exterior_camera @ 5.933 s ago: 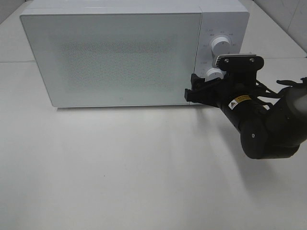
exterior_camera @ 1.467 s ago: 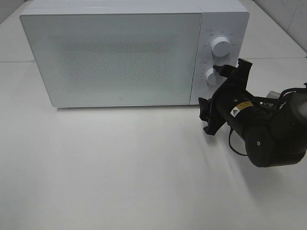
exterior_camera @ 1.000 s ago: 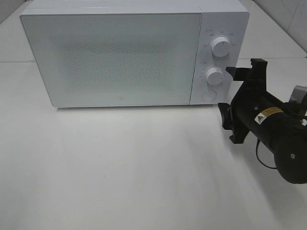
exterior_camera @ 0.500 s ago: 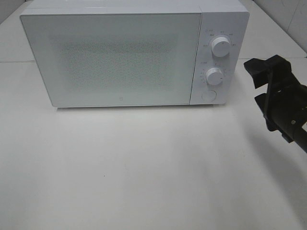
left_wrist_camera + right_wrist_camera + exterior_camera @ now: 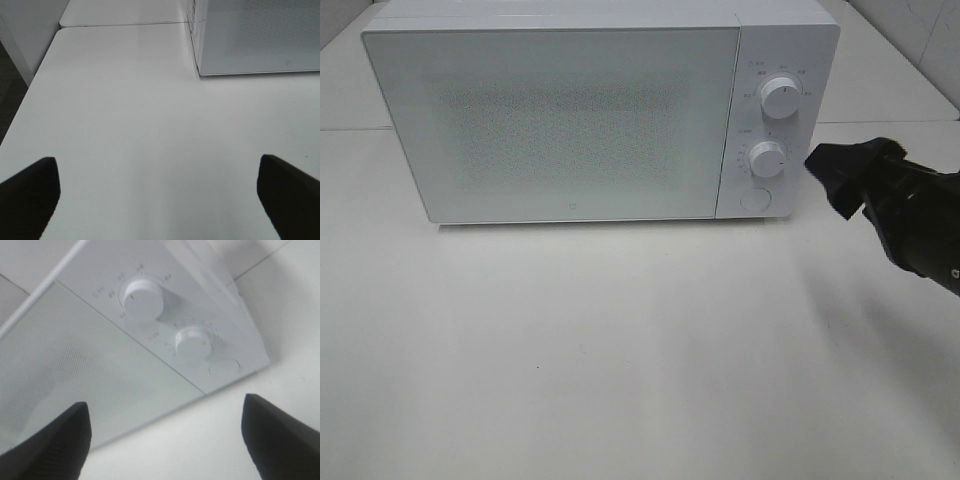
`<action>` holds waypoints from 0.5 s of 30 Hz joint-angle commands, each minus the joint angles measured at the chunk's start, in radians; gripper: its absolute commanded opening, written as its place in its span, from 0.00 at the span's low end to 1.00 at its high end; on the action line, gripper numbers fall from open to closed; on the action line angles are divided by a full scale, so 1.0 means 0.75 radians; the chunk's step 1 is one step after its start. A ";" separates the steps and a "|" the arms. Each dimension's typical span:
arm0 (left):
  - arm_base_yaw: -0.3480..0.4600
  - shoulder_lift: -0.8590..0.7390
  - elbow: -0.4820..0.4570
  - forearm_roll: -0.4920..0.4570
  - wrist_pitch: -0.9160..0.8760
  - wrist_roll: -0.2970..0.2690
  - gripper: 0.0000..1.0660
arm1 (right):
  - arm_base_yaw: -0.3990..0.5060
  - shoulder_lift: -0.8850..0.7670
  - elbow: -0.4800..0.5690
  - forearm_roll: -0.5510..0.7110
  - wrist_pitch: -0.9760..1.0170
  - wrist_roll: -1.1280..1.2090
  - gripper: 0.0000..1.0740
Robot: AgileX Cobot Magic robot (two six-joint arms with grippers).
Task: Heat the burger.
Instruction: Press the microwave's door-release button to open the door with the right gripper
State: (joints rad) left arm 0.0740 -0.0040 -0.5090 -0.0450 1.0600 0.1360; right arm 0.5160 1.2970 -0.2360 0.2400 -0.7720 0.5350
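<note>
The burger is not in view in any frame. A white microwave (image 5: 570,120) stands at the back of the table with its door shut. It has an upper knob (image 5: 781,97), a lower knob (image 5: 767,159) and a round button (image 5: 753,199) on its right panel. My right gripper (image 5: 840,175) hangs open and empty just right of the panel, clear of it. The right wrist view shows its spread fingers (image 5: 55,440) facing both knobs (image 5: 195,341). My left gripper (image 5: 160,190) is open and empty over bare table, left of the microwave's corner (image 5: 200,70).
The white table (image 5: 620,350) stretches in front of the microwave. Its left edge (image 5: 30,90) shows in the left wrist view, with a seam behind it. A tiled wall (image 5: 930,30) stands at the back right.
My right gripper has drawn back to the right from the lower knob and away from the microwave's panel, turning as it went. The microwave has stayed shut.
</note>
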 commanded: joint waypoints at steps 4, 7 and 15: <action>0.005 -0.021 0.004 -0.005 -0.017 -0.009 0.98 | -0.004 -0.113 -0.181 -0.029 0.644 -0.417 0.68; 0.005 -0.021 0.004 -0.005 -0.017 -0.009 0.98 | -0.004 -0.148 -0.300 -0.031 0.899 -0.592 0.68; 0.005 -0.021 0.004 -0.005 -0.017 -0.009 0.98 | -0.004 -0.167 -0.535 -0.307 1.484 -0.703 0.69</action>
State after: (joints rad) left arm 0.0740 -0.0040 -0.5090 -0.0450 1.0600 0.1360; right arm 0.5160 1.1810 -0.6030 0.1020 0.2210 -0.0280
